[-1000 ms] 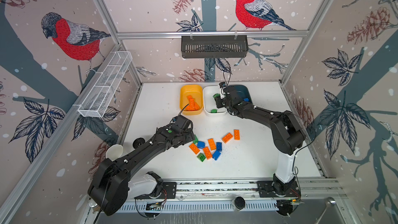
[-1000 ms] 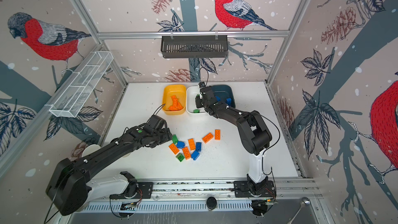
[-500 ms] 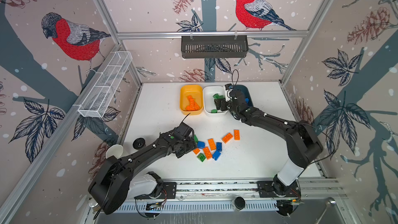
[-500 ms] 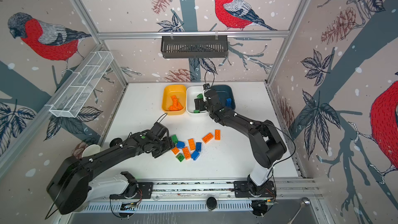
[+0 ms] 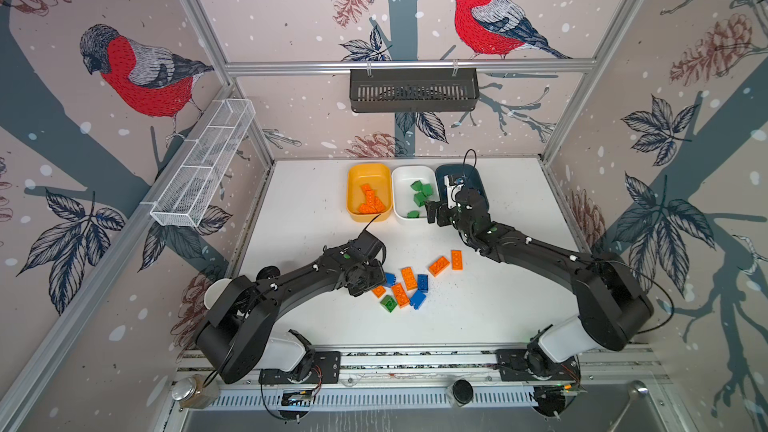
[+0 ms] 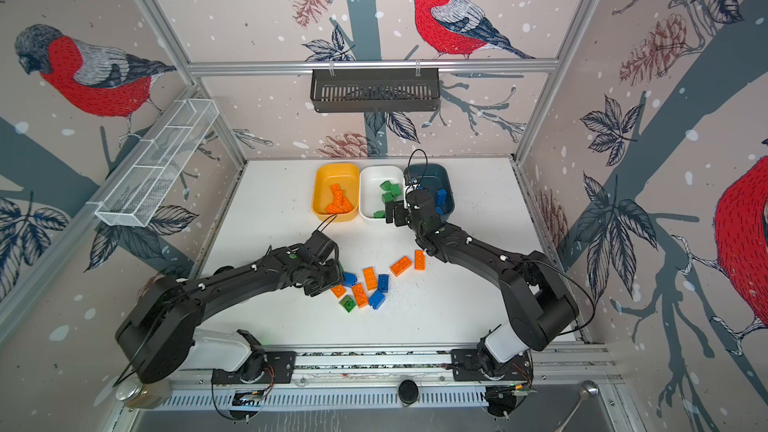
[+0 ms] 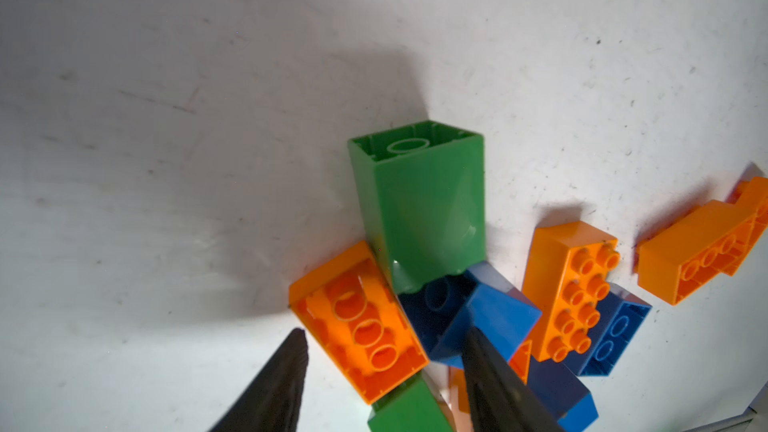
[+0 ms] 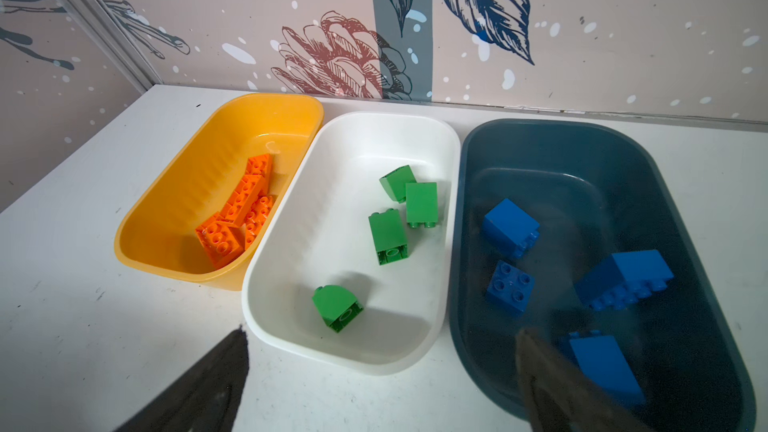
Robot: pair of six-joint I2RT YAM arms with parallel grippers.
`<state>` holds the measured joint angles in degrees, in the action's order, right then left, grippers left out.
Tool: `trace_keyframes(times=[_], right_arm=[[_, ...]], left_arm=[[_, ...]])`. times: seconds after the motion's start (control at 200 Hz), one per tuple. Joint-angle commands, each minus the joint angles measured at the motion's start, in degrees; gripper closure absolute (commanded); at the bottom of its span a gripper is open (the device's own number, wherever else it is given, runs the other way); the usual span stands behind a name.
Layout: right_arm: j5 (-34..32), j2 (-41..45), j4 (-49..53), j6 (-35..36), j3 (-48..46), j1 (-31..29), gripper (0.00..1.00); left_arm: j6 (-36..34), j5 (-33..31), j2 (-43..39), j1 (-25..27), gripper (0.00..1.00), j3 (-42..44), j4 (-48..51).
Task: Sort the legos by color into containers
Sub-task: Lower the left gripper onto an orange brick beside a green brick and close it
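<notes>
Sorting state: three tubs stand in a row at the far edge of the table (image 5: 299, 209), with yellow tub (image 5: 358, 176) on the left, white tub (image 5: 404, 184) in the middle and teal tub (image 5: 476, 180) on the right. Their rims touch or nearly touch.
Yellow tub: holds a heap of orange bricks (image 8: 239, 209) piled on one another.
White tub: holds four green bricks (image 8: 388, 234). Three lie close together and one lies apart at the near end.
Teal tub: four blue bricks (image 8: 510, 226) show, spread apart.
Loose pile (image 5: 401, 288): lies mid-table, well apart from the tubs. Both top views show three orange, three blue and one green.
Orange pair (image 5: 448, 263): two more orange ones lie just right of the pile, nearly touching each other.
Left tool (image 7: 385, 331): sits low over the left end of the pile with its jaws parted, gripping nothing.
Flipped orange brick (image 7: 357, 322): lies hollow side up between the left tool's fingers with a gap at each finger. One finger crosses over a blue brick (image 7: 494, 317).
Tall green brick (image 7: 415, 201): lies on its side, touching the flipped orange brick and that blue brick. The arm hides most of it in both top views.
Right tool (image 8: 382, 332): jaws are spread wide and empty. It hovers at the near end of the white tub, with one finger over bare table and the other over the near end of the teal tub.
</notes>
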<state>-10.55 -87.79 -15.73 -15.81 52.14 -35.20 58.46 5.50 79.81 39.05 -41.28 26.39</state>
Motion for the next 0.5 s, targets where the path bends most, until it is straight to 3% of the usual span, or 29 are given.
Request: trace_keyframes(times=[0.0,0.115,0.245,0.495], right_arm=[[-1.8,0.4,-2.1,0.0,-0.1,0.0,0.00],[-1.6,0.3,-1.6,0.0,0.2,-0.1,0.00],[-1.3,0.1,-1.6,-0.1,0.3,-0.1,0.01],[-1.1,-0.3,-0.8,-0.2,1.0,-0.5,0.01]], left_arm=[[-0.2,-3.6,0.4,0.5,0.44,-0.3,4.9],[1.5,-8.5,-3.9,0.5,0.43,-0.6,7.8],[2.3,-8.7,-8.0,0.5,0.41,0.9,7.2],[0.6,-5.4,-3.1,0.5,0.41,0.9,3.8]])
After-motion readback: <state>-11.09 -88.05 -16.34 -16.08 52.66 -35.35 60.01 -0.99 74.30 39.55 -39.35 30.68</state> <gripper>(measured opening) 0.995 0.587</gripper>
